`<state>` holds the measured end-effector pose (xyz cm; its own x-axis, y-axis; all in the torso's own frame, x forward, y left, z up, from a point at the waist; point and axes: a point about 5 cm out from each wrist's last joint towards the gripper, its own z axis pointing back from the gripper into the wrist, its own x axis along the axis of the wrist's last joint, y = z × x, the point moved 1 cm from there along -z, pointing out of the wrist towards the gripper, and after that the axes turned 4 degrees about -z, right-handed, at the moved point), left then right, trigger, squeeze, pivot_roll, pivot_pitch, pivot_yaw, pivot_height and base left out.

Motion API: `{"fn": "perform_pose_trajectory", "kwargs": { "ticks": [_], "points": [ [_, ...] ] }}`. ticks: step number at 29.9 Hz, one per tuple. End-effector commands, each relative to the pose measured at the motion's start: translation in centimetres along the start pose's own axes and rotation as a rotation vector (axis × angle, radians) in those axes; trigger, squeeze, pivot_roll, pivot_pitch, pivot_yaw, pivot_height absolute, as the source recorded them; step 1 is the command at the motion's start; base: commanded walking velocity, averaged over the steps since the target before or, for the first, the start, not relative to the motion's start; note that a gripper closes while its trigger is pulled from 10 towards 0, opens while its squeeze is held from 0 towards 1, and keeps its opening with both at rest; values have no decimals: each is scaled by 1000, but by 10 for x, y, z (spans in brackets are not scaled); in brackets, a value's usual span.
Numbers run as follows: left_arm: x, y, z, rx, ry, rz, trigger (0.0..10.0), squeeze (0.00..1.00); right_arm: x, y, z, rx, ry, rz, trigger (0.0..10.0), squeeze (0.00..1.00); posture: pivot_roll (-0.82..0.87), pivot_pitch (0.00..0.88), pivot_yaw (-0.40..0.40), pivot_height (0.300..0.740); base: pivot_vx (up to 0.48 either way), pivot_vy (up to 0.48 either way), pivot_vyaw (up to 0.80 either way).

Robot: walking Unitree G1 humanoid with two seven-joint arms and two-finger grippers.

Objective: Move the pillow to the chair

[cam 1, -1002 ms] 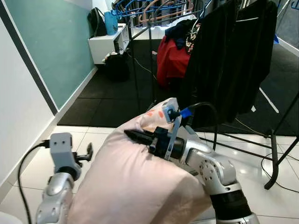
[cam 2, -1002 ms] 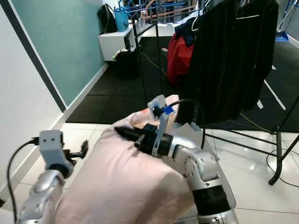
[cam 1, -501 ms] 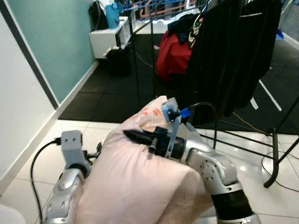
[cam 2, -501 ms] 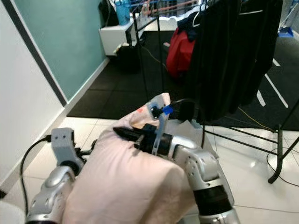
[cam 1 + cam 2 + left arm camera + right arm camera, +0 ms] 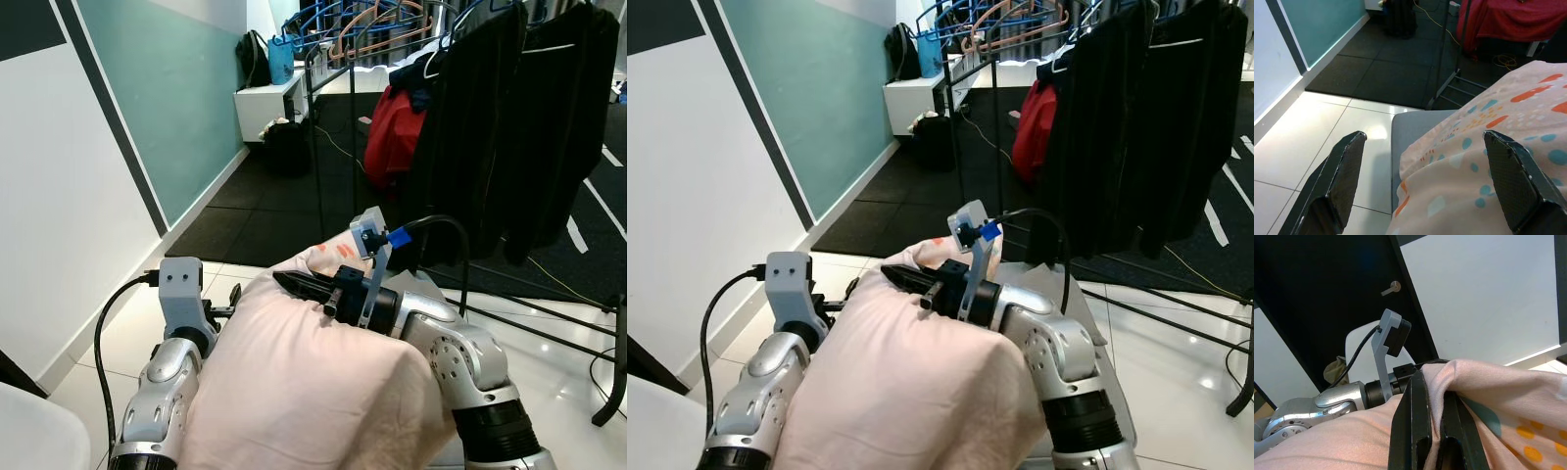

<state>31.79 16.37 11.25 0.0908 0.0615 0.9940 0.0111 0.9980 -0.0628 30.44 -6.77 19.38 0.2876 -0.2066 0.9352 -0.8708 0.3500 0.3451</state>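
I carry a big pale pink pillow (image 5: 304, 382) in front of my chest; its far side is printed with orange and teal dots (image 5: 1498, 147). My right gripper (image 5: 292, 284) lies across the pillow's top, shut on a pinched fold of its fabric (image 5: 1449, 374). My left gripper (image 5: 1422, 139) stands open against the pillow's left side, its fingers (image 5: 1347, 166) spread wide and the dotted corner between them. In the eye views the left gripper (image 5: 227, 305) is half hidden behind the pillow. A white rounded chair-like shape (image 5: 29, 431) sits at the lower left.
A black clothes rack (image 5: 315, 147) with dark garments (image 5: 509, 127) and a red one (image 5: 392, 137) stands ahead on black matting. A teal wall (image 5: 157, 98) and a white wall run along the left. A grey flat surface (image 5: 1415, 127) lies under the pillow's corner, above the glossy white tiles (image 5: 1312, 142).
The whole view has swung left, so the camera moved. My left gripper has moved in against the pillow's left side. The right gripper keeps its hold.
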Motion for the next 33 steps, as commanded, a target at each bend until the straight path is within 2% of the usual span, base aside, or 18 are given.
{"fn": "perform_pose_trajectory", "kwargs": {
  "ticks": [1,17,20,22,25,33],
  "points": [
    [-1,-2,-1,-9,5,2,10000,0,14,9,-4,49,-71,53,10000,0,-189,10,47,729,0,0,650],
    [2,-8,0,-50,-8,26,10000,0,8,13,-8,61,-52,52,10000,0,-200,17,39,729,0,0,650],
    [2,-11,1,-65,-4,15,10000,0,3,16,-11,67,-41,44,10000,0,-204,17,38,729,0,-469,650],
    [2,-11,0,-51,-5,18,10000,0,0,19,-12,78,-35,41,10000,0,-206,19,38,729,0,-480,644],
    [4,-7,-2,-11,-7,60,10000,0,-4,25,-15,110,-18,38,10000,0,-210,24,31,729,0,0,648],
    [5,1,-3,38,-9,99,10000,0,-11,31,-18,140,21,56,10000,0,-209,26,24,729,0,0,648]
  ]
}}
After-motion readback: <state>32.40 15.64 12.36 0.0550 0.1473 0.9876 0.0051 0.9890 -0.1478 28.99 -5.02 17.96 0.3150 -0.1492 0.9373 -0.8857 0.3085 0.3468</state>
